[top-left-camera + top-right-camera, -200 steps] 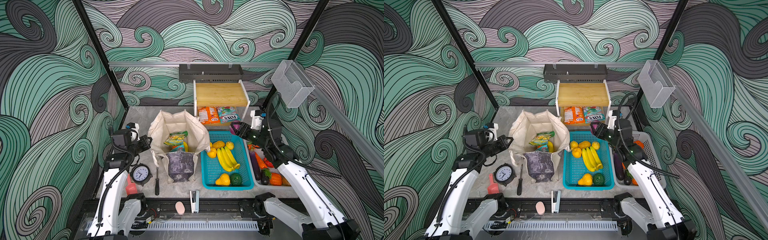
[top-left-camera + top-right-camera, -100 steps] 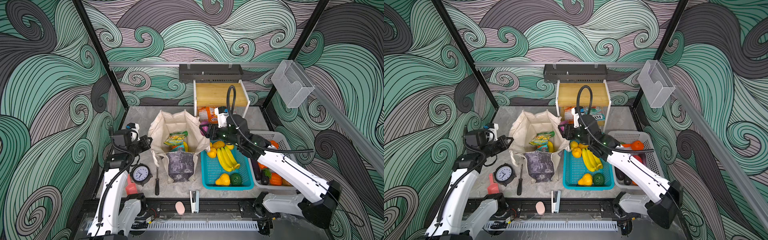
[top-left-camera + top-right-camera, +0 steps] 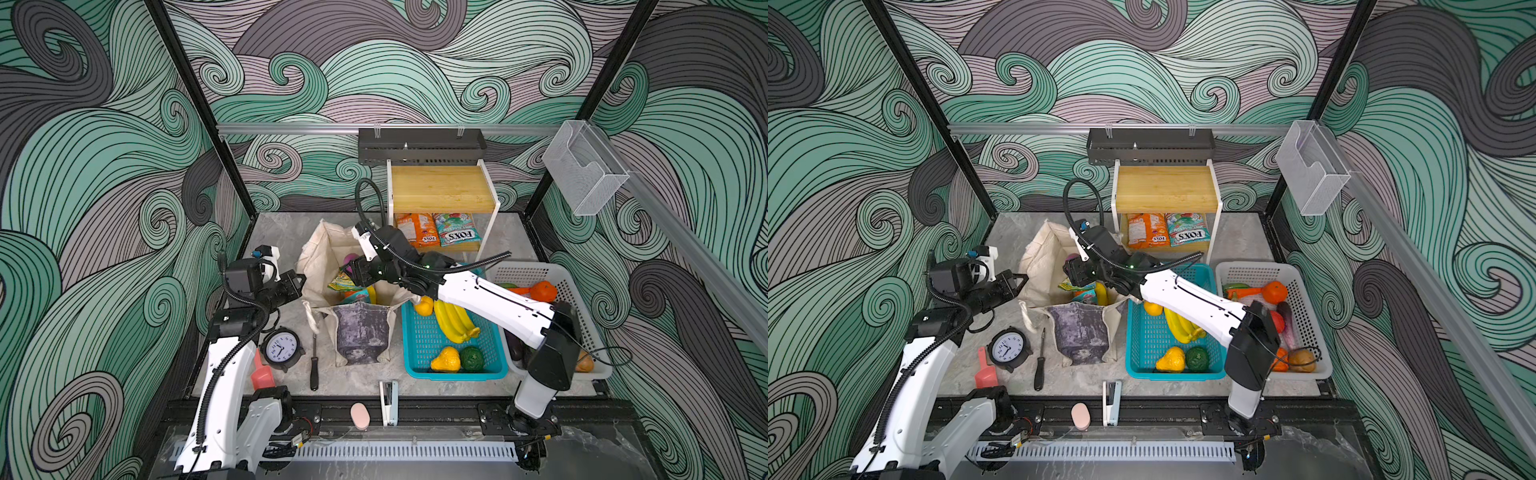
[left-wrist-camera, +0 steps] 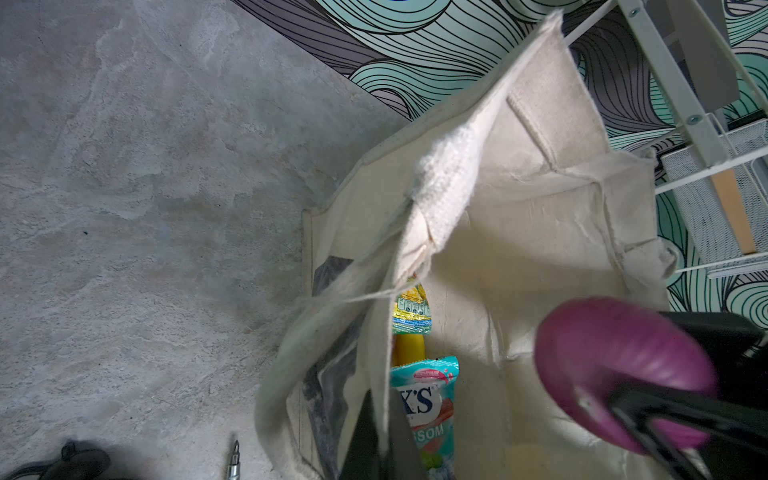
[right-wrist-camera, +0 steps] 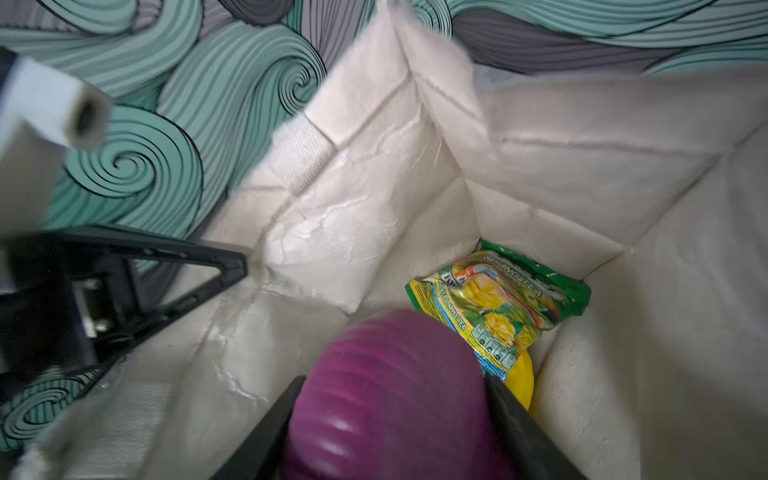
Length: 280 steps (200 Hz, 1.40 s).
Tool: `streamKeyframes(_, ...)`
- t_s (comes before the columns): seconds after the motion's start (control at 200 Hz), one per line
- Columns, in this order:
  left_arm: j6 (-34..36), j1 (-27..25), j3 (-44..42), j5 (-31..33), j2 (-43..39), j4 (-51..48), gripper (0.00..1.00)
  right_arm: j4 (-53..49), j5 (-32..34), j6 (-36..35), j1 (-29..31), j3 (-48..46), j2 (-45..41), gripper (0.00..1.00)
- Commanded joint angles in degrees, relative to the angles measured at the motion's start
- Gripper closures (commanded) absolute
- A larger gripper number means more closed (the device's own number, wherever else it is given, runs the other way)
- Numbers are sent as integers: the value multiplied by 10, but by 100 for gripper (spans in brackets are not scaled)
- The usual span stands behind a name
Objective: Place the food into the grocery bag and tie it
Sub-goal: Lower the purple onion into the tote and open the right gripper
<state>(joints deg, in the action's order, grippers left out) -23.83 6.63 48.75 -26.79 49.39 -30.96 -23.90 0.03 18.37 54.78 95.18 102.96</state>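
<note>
The cream grocery bag (image 3: 360,332) (image 3: 1080,332) stands open in both top views. My left gripper (image 3: 300,283) (image 4: 384,440) is shut on the cloth of the bag's left rim and holds the mouth apart. Over the mouth, my right gripper (image 3: 356,270) (image 5: 395,415) is shut on a purple onion (image 5: 395,390) (image 4: 615,370) (image 3: 1072,257). Inside the bag lie a yellow-green candy packet (image 5: 498,299), a teal-red packet (image 4: 424,403) and a yellow banana (image 5: 525,374).
A teal basket (image 3: 453,376) with bananas (image 3: 453,322) sits right of the bag, and a white basket (image 3: 523,272) of vegetables beyond it. Two packets (image 3: 419,235) lie under the wooden shelf. Clock (image 3: 281,348), screwdriver (image 3: 314,361) and stapler (image 3: 388,403) lie in front.
My right arm has swung left from the white basket, across the teal basket, to over the bag's mouth with the purple onion in its grip. The left arm has stayed put.
</note>
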Motion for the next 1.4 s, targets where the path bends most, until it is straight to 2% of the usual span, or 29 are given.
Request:
streamKeyframes(0.0,-5,5,-3,-22,6,14,100,-48,-3,-24,8,38,37,43)
streamKeyframes(0.375,-7,5,-4,-30,8,17,100,-78,14,-40,15,86,142,43)
streamKeyframes(0.7,-7,5,-3,-31,7,16,100,-96,79,-47,15,89,199,43)
streamKeyframes(1.006,-5,5,-4,-24,4,15,100,-100,94,-53,16,85,225,36)
streamKeyframes(1.211,-6,5,-4,-25,6,14,100,-103,99,-52,18,85,213,23)
streamKeyframes(1.251,-6,5,-4,-25,6,14,100,-102,98,-51,19,86,206,5)
streamKeyframes(1.266,-6,5,-3,-26,6,14,100,-102,99,-51,19,87,202,1)
streamKeyframes(1.396,-5,5,-4,-20,3,14,100,-100,81,-58,22,85,160,0)
